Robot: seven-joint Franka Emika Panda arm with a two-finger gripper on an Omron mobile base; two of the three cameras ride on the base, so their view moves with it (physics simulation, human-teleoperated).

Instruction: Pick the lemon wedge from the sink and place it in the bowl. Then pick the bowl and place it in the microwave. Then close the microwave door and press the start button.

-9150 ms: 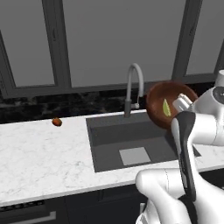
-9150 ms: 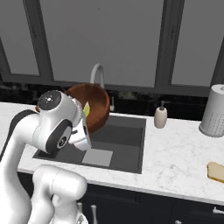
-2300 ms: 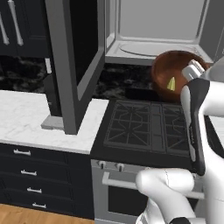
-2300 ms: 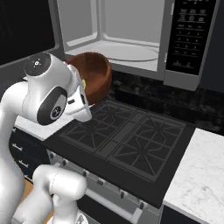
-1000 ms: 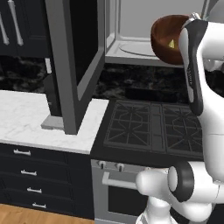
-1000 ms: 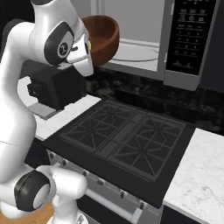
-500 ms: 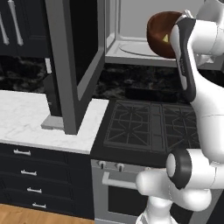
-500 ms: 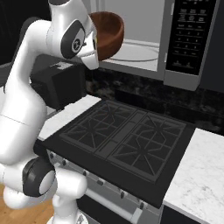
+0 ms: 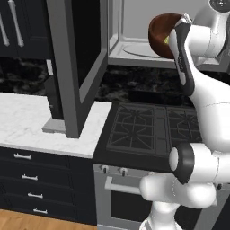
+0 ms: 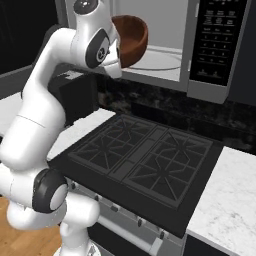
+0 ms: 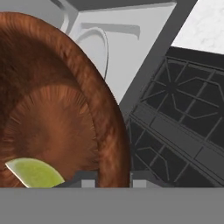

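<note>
My gripper (image 11: 113, 180) is shut on the rim of the reddish-brown bowl (image 9: 162, 32), one finger inside it and one outside. The bowl (image 10: 131, 38) hangs tilted at the mouth of the open microwave (image 10: 165, 35), just above the front of the round turntable plate (image 10: 161, 60). The yellow-green lemon wedge (image 11: 34, 173) lies inside the bowl (image 11: 52, 109), and a sliver of lemon wedge (image 9: 166, 40) shows at the bowl's lower edge. The microwave door (image 9: 74, 67) stands swung open to the left. The sink is out of view.
A black gas stove (image 10: 145, 155) lies right below the microwave. White marble counter runs to the left (image 9: 31, 121) and to the right (image 10: 230, 200) of it. The microwave's dark control panel (image 10: 220, 35) sits right of the opening.
The arm has raised the bowl and carried it forward toward the microwave opening. The grip on the rim is unchanged and the base has moved from the sink to the stove.
</note>
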